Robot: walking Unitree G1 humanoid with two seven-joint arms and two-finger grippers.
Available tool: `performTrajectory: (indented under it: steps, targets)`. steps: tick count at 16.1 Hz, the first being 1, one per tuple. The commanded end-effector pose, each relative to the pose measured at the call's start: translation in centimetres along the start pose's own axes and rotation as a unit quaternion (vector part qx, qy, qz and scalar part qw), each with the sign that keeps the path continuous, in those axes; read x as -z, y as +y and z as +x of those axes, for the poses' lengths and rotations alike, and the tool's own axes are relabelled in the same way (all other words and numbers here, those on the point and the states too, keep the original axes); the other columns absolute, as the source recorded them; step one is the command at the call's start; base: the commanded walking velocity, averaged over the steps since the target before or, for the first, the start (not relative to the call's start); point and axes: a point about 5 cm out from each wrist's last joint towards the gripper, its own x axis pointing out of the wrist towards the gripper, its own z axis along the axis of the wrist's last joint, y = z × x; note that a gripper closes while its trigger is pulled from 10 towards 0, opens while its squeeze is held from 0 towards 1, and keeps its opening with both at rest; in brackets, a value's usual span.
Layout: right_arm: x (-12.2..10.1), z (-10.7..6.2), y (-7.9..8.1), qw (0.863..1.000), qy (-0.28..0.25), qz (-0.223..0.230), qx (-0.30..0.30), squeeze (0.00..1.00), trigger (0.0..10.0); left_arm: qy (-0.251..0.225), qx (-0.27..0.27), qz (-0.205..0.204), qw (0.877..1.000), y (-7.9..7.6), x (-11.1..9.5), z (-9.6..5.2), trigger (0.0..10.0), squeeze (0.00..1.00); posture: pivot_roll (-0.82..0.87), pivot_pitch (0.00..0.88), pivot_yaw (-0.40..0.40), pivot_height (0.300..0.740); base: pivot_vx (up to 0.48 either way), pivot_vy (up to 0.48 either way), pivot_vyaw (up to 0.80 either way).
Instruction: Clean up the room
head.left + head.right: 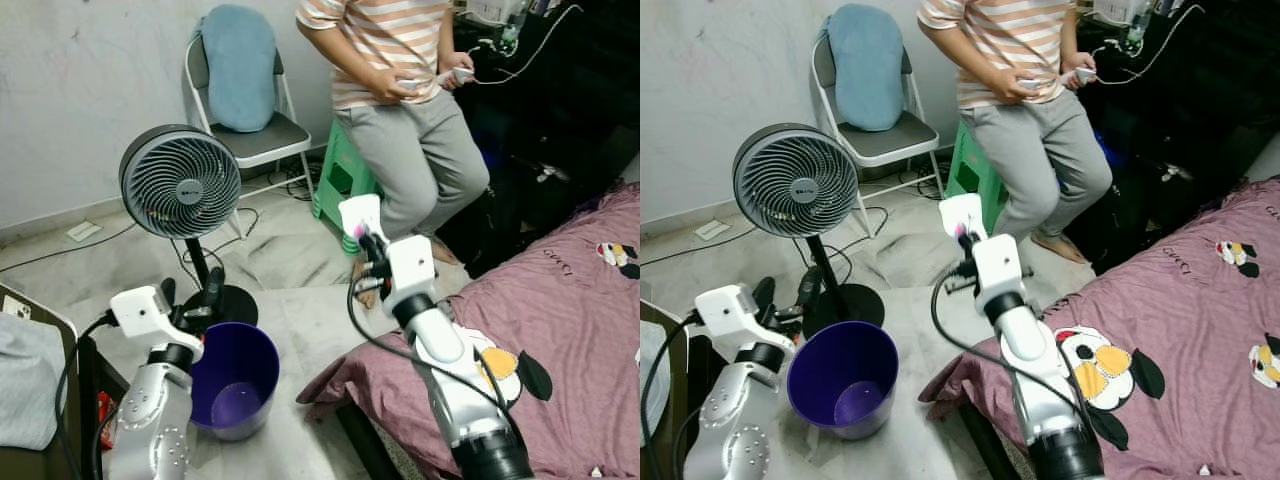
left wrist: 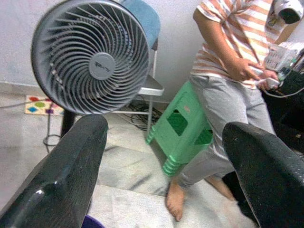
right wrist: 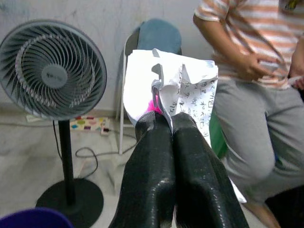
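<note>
My right gripper (image 1: 371, 243) is shut on a crumpled white paper (image 1: 359, 216) with printed text and a pink patch, also clear as the paper (image 3: 183, 88) in the right wrist view. It is held up in the air above the floor, right of the purple bin (image 1: 235, 380). The bin stands on the floor beside the bed, and its inside looks bare. My left gripper (image 1: 192, 294) is open just behind the bin's rim, its fingers (image 2: 66, 175) wide apart with nothing between them.
A grey standing fan (image 1: 180, 182) is behind the bin. A person (image 1: 400, 100) sits on a green stool (image 1: 342, 178) holding a controller. A folding chair (image 1: 250, 140) with a blue cushion is against the wall. A bed with a maroon sheet (image 1: 560, 330) is at right.
</note>
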Motion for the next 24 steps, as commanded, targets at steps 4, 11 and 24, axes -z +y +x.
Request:
performTrajectory:
  steps: [4, 11, 24]
  targets:
    - [-0.5, 0.5, -0.4, 1.000, -0.006, 0.003, 0.009, 0.00, 10.0, 0.006, -0.021, 0.214, 0.977, 0.8, -0.4, 0.4, 10.0, 0.00, 0.01, 0.000, -0.030, 0.740, 0.000, 0.000, 0.32]
    - [-0.8, 0.8, -0.3, 1.000, -0.010, 0.005, 0.018, 0.00, 10.0, -0.002, -0.059, 0.236, 0.970, 1.9, -0.7, 0.2, 10.0, 0.00, 0.00, 0.022, -0.017, 0.740, 0.000, 0.000, 0.00]
    - [-1.2, 0.8, 0.5, 1.000, -0.015, -0.004, -0.020, 0.00, 10.0, 0.002, -0.031, 0.203, 0.979, 0.3, 0.5, 0.8, 10.0, 0.00, -0.01, 0.009, -0.060, 0.740, 0.000, 0.000, 0.74]
